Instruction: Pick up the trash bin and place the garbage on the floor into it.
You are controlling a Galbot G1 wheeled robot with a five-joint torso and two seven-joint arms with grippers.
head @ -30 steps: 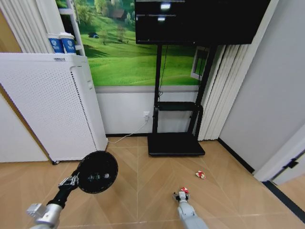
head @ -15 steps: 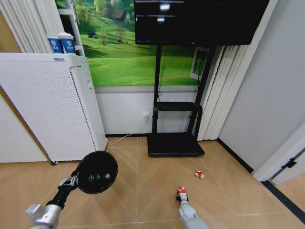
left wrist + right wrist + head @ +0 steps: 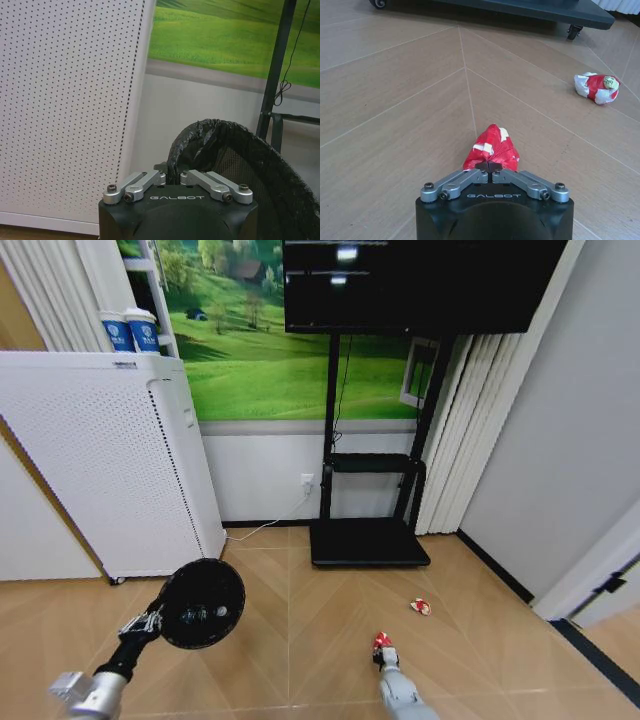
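Head view: my left end effector (image 3: 150, 621) clamps the trash bin (image 3: 202, 603); my right end effector (image 3: 382, 649) pinches a red-and-white wrapper (image 3: 491, 148).

One trash bin (image 3: 203, 603), left. Two crumpled red-and-white wrappers: one (image 3: 382, 642) near, one (image 3: 420, 607) farther right. Two blue-white cups (image 3: 130, 331), far left. One white perforated cabinet (image 3: 100, 460). One screen stand (image 3: 368, 540). Two grippers: left gripper (image 3: 143, 623), right gripper (image 3: 385, 655).

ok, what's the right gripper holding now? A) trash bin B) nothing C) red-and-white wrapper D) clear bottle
C: the right gripper is shut on a crumpled red-and-white wrapper; a second wrapper lies on the floor beyond it.
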